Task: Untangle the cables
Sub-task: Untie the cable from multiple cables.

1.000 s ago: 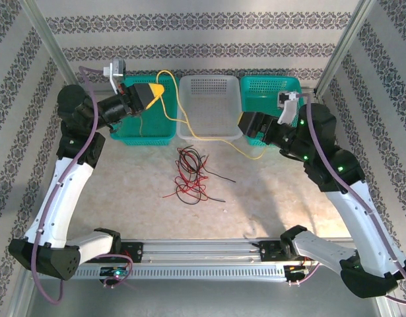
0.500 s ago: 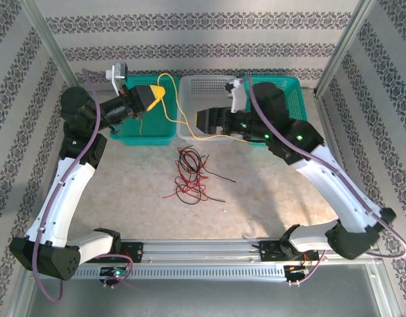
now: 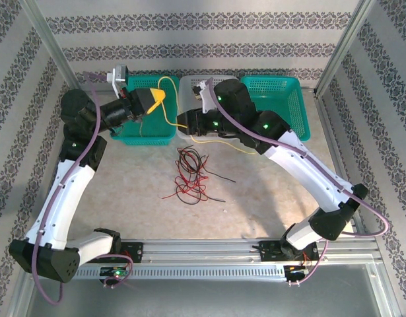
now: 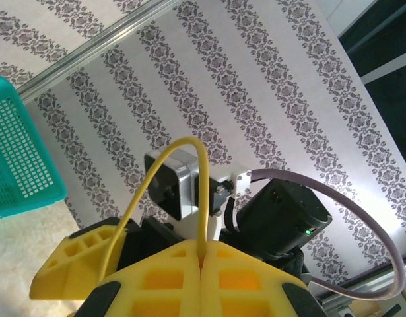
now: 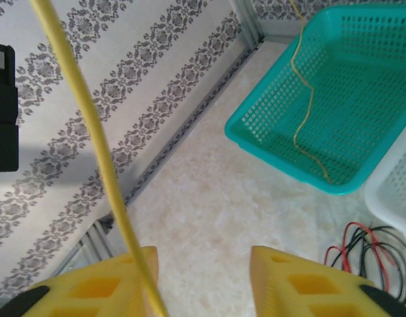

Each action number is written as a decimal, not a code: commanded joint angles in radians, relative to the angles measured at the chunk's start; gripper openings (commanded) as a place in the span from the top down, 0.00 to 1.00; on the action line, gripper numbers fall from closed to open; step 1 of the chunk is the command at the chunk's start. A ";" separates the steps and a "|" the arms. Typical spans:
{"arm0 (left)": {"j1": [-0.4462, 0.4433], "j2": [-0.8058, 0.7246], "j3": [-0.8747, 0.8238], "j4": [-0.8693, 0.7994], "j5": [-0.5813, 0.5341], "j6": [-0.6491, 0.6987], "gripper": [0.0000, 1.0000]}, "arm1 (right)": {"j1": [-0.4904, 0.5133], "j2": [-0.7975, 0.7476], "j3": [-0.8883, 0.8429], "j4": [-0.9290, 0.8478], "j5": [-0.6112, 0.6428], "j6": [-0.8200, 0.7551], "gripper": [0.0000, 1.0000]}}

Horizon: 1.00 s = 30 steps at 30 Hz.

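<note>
The yellow cable [image 4: 201,191] rises in a loop out of the left hand [image 4: 201,254], whose yellow pads are pressed together on it. In the overhead view this hand sits in the upper left of the frame, above the left teal basket [image 3: 140,137]. From there the cable arcs up, drops toward the centre and passes the right hand [image 3: 183,122]. It shows again just below that hand, trailing right across the pale surface [image 3: 269,198].

In the right wrist view the same cable crosses the frame from top left down to the hand's own fingers. It runs along the inner face of the left-of-frame pad [image 5: 133,274]. The two pads stand clearly apart, so this hand is open around the cable and not clamped on it. A thinner yellow strand hangs down into the teal basket in the upper right of that view.

The red and black cables [image 3: 189,173] lie knotted in a loose heap on the surface, in the middle of the overhead frame, below both hands and apart from them. Behind them, along the top of the surface, the white basket [image 3: 189,84] stands between the left teal basket and the right teal basket [image 3: 288,105]. The right arm reaches over the white basket.
</note>
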 commanded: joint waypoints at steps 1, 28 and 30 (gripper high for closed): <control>0.013 -0.024 0.039 -0.184 0.030 0.153 1.00 | -0.030 -0.021 0.009 -0.005 0.073 -0.028 0.71; -0.025 0.049 0.253 -1.031 -0.390 0.746 1.00 | -0.256 -0.138 -0.034 -0.159 0.155 -0.033 0.22; 0.002 0.083 0.312 -1.039 -0.452 0.742 1.00 | -0.267 -0.182 -0.067 -0.173 0.185 -0.023 0.21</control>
